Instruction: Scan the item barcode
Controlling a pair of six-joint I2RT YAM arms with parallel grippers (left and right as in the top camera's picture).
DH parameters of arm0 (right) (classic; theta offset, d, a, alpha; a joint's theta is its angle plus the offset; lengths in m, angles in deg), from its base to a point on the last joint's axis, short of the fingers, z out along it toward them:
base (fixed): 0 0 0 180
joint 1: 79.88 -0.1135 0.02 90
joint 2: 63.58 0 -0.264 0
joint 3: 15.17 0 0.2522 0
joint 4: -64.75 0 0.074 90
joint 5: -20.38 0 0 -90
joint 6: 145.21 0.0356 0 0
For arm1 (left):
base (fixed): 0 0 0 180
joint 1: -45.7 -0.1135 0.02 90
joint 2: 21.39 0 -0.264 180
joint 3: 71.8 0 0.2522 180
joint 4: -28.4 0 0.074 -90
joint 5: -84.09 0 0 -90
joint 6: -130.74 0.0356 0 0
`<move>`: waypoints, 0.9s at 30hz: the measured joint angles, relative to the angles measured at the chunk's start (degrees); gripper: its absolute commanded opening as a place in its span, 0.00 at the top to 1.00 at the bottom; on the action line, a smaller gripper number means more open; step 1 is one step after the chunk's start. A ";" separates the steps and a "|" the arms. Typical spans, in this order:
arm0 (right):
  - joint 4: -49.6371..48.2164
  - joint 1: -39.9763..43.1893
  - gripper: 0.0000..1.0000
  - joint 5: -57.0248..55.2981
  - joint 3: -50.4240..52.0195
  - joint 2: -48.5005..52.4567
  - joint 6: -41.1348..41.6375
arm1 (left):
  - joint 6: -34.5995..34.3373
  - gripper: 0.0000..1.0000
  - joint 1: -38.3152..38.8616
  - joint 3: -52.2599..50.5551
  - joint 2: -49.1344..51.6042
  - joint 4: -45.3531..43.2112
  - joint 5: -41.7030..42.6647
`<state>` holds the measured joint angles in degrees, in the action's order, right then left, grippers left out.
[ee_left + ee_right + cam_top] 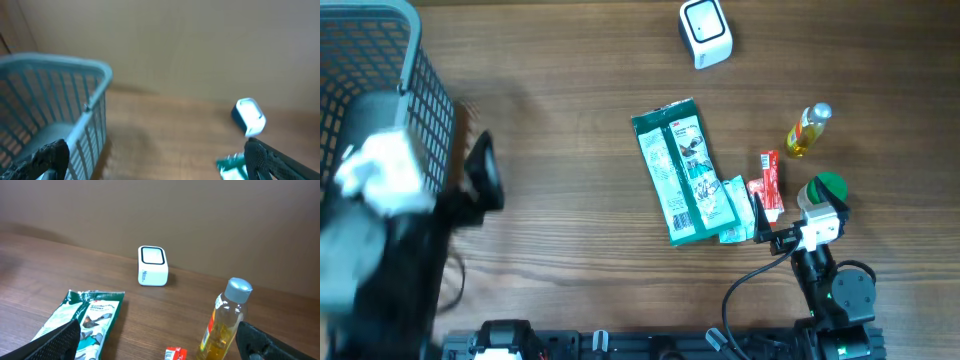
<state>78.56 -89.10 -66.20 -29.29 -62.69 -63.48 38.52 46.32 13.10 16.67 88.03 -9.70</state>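
Note:
The white barcode scanner point(705, 32) stands at the back of the wooden table, also seen as the scanner point(152, 266) and the scanner point(249, 116). A large green glove packet point(678, 170) lies mid-table, with a smaller green packet point(733, 212) against its lower right corner. Right of them are a red packet point(770, 184) and a yellow bottle point(807, 130). My right gripper point(788, 212) sits low by the red packet point(176, 354), open and empty, with the bottle point(225, 322) just ahead. My left gripper point(472, 192) hangs blurred beside the basket, open and empty.
A blue plastic basket point(375, 70) fills the back left corner, and the basket point(55, 100) is close in the left wrist view. A green round thing point(825, 188) shows by the right wrist. A black cable point(745, 285) runs near the front edge.

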 measured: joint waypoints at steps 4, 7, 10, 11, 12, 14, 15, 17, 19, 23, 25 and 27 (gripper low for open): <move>0.00 0.00 0.00 0.02 0.00 0.00 0.00 | 0.00 0.00 0.00 -1.18 -6.47 1.46 0.00; -0.02 0.00 0.00 0.02 0.00 0.00 0.00 | 0.02 0.00 0.00 -6.80 -10.91 3.13 0.00; 0.00 0.00 0.01 0.02 0.00 0.00 0.00 | 0.00 0.00 0.00 -13.44 -15.02 4.50 0.15; -0.02 0.00 0.00 0.02 0.00 0.00 0.00 | 0.00 0.00 0.00 -14.88 -15.87 4.46 0.24; 0.00 0.00 0.01 0.02 0.00 0.00 0.00 | 0.00 0.00 0.00 -20.00 -18.78 3.52 0.52; -0.02 0.00 0.00 0.02 0.00 0.00 0.00 | -0.07 0.00 0.00 -25.99 -22.05 -3.13 1.55; -0.02 0.00 0.00 0.02 0.00 0.00 0.00 | -0.09 0.00 0.00 -28.46 -23.63 -6.10 2.19; -0.02 0.00 0.01 0.02 0.00 0.00 0.00 | -0.31 0.00 0.00 -33.66 -27.30 -14.80 3.78; 0.00 0.00 0.00 0.02 0.00 0.00 0.00 | -0.70 0.00 -0.52 -38.53 -30.40 -28.89 5.68; -0.02 0.00 0.00 0.02 0.00 0.00 0.00 | -3.06 0.00 -2.36 -45.99 -35.32 -49.18 8.24; -0.02 0.00 0.00 0.02 0.00 0.00 0.00 | -5.18 0.00 -2.64 -49.20 -36.83 -55.41 8.66; -0.02 0.00 0.00 0.02 0.00 0.00 0.00 | -7.76 0.00 -2.67 -52.33 -37.31 -60.98 8.63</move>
<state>78.54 -89.10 -66.18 -29.29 -62.69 -63.48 30.76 43.66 -39.23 -20.64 27.05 -1.07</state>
